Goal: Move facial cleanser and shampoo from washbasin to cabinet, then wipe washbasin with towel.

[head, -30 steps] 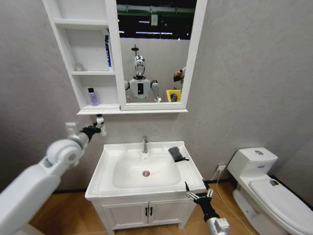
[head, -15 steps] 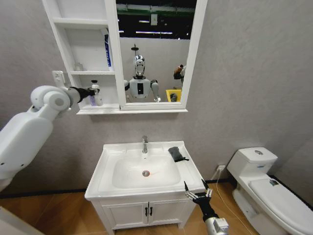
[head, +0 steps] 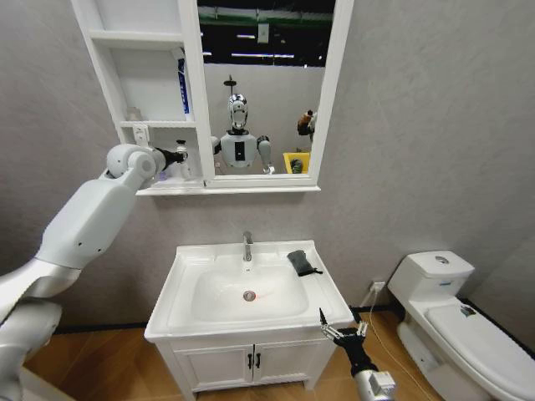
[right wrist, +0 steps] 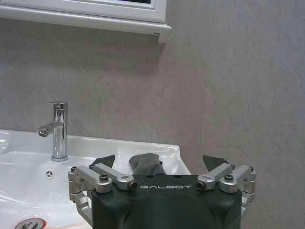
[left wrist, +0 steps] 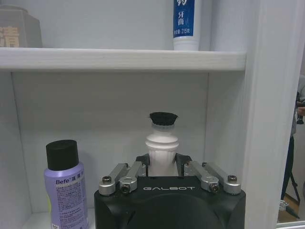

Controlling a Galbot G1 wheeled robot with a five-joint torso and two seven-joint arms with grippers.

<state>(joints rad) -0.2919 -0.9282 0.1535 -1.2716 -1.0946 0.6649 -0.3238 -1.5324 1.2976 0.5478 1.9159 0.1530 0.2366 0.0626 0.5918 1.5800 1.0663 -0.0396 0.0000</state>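
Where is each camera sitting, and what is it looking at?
Head view: high on the robot's head, facing the washbasin and cabinet; both arms show.
Left wrist view: behind the left claw, inside the cabinet's bottom shelf, gripping a white bottle beside a purple bottle.
Right wrist view: behind the open right claw, low before the washbasin, facing the tap and towel.
Head and right wrist views share the tap and towel.

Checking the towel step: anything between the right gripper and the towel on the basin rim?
Nothing visible. The right gripper hangs open at the washbasin's front right corner; the towel lies on the right rim beyond it, with bare white rim between them. The tap stands off to the side.
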